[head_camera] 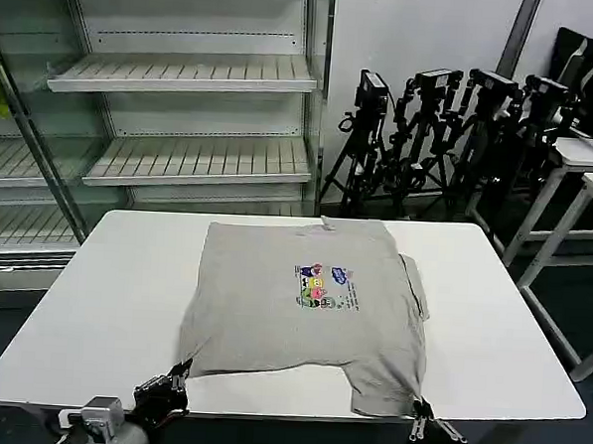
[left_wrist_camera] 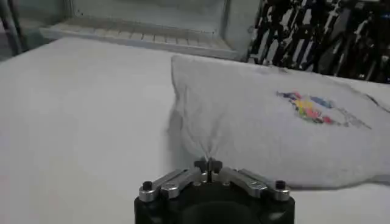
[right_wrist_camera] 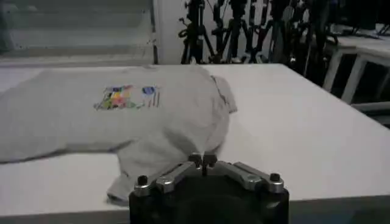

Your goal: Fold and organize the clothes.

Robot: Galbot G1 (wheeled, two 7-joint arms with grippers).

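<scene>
While both grippers sit at the near table edge, the scene reads so:

Shirt: a light grey short-sleeved shirt (head_camera: 307,307) lies flat, print side up, in the middle of the head view on the white table (head_camera: 500,332).
Direction: collar toward the right, hem toward the left; its long axis runs from left to right.
Print: a small multicoloured print (head_camera: 323,286) sits near the shirt's centre.
Left gripper: the left gripper (left_wrist_camera: 208,165), at the lower left of the head view, has its fingers pinched shut on the shirt's near left corner; the cloth puckers into the tips.
Right gripper: the right gripper (right_wrist_camera: 203,161), at the lower right, is closed on the near right sleeve.
Views: wrist views show the pinched cloth; the head view shows shelves (head_camera: 185,77) upper left and tripods (head_camera: 440,140) upper right.
</scene>
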